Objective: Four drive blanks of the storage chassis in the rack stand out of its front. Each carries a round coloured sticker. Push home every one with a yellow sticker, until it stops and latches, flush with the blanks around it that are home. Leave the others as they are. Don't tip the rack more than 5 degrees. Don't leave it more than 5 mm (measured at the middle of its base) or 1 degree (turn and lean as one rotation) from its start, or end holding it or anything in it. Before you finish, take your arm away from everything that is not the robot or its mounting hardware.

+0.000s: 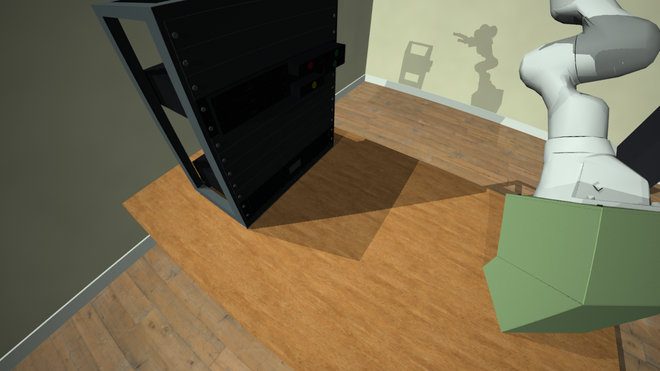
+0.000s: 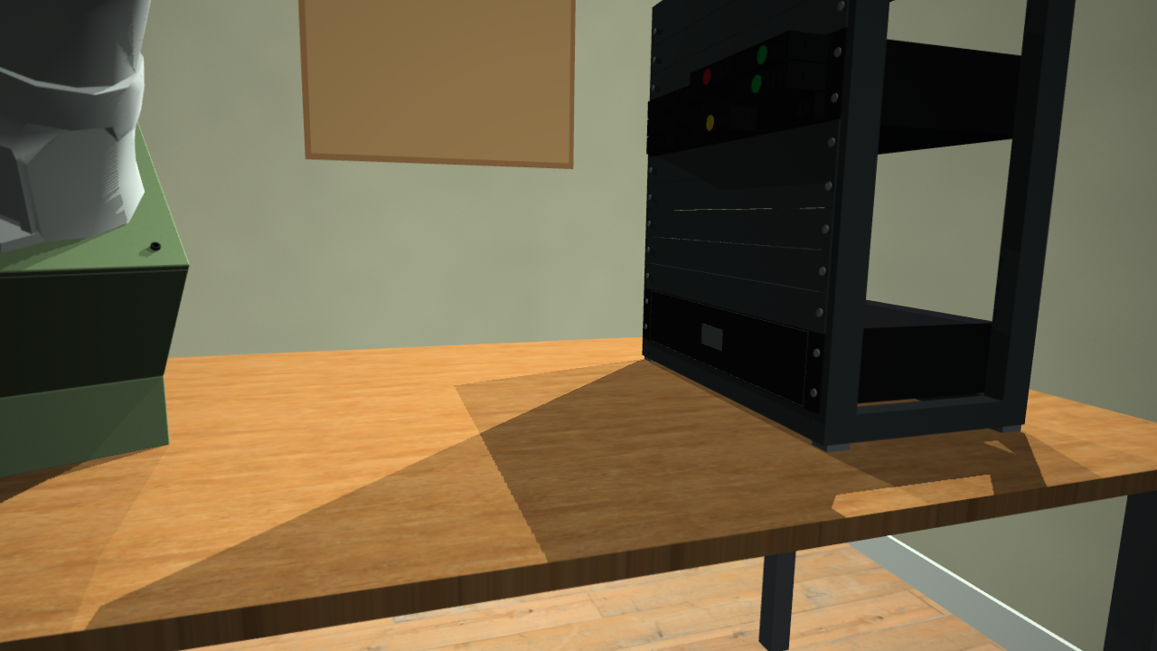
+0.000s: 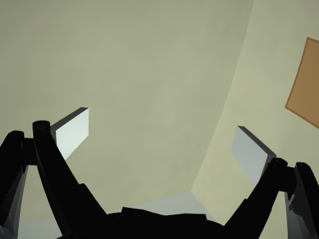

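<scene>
Facing the wall, jaws spread wide, empty.

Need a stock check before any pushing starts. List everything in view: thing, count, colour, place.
rack: one, black frame, far end of the table
yellow-sticker blank: one, standing out, lower row of the chassis
red-sticker blank: one, above the yellow one
green-sticker blanks: two, one above the other, beside the red
table: one, orange wood, under rack and robot
board: one, brown, on the wall
pedestal: one, green, at the arm's foot
arm: one, white, raised
tool: one, black with pale fingers, open, empty, facing the wall
</scene>
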{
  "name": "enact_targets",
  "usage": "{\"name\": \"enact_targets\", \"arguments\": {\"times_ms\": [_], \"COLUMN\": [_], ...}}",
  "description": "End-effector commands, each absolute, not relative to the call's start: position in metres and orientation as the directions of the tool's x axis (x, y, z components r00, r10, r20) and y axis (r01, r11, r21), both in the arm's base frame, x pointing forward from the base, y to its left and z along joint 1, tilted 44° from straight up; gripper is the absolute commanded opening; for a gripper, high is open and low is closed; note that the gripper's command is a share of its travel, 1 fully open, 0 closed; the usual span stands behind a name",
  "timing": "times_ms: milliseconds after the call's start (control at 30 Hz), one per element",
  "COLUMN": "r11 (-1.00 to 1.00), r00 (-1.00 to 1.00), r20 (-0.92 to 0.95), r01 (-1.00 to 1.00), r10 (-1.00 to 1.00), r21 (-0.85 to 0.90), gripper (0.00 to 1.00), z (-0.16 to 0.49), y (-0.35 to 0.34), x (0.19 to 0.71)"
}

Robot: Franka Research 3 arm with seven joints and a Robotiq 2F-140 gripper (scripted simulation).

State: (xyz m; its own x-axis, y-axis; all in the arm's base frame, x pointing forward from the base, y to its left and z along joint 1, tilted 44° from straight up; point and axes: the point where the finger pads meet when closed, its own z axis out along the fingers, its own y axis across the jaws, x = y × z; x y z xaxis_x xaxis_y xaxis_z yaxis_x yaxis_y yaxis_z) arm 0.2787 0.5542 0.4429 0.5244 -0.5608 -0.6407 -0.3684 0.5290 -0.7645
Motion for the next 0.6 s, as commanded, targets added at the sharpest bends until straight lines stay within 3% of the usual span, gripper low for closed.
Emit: {"name": "enact_targets", "arguments": {"times_ms": [0, 567], "r11": [0.510, 0.429], "r00": [0.559, 0.546], "r20": [-0.554, -0.403], "r01": [-0.252, -0.087], "r10": [-0.617, -0.735], "r21": [-0.822, -0.899], "gripper": [1.00, 1.00], "z": [0.444, 0.407], "y": [0.541, 0.505], "x": [0.284, 0.309]}}
